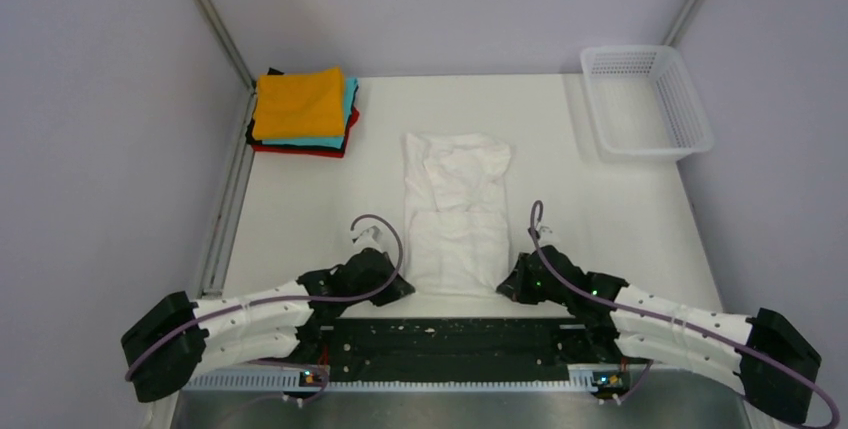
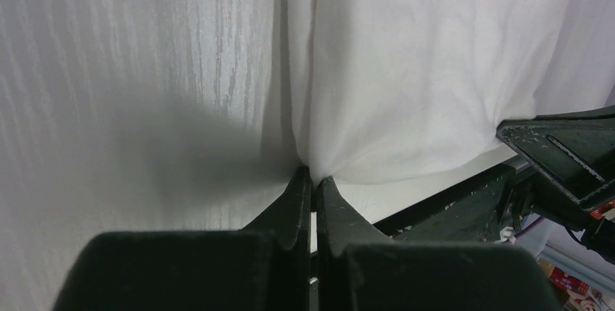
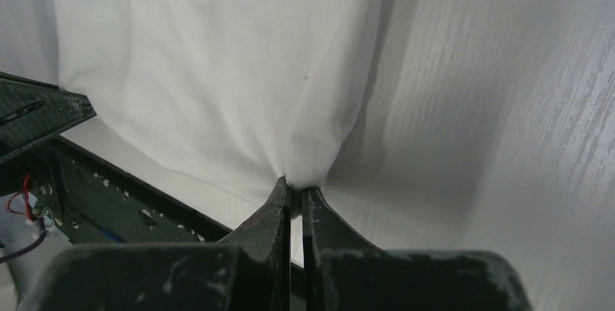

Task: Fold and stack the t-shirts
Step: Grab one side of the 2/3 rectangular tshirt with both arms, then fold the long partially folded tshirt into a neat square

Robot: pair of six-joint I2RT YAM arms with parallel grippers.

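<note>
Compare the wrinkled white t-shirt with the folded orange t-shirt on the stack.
The wrinkled white t-shirt lies alone, long and rumpled; the folded orange t-shirt is a neat square topping a stack. The left gripper and right gripper pinch the white one's near corners; the orange one is untouched. Both lie flat.

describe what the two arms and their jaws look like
The left arm and right arm have white perforated covers between bulky black joints. A purple cable loops along each. The jaws are matte black tapered wedges, the right pair flecked with pale scuffs.
</note>
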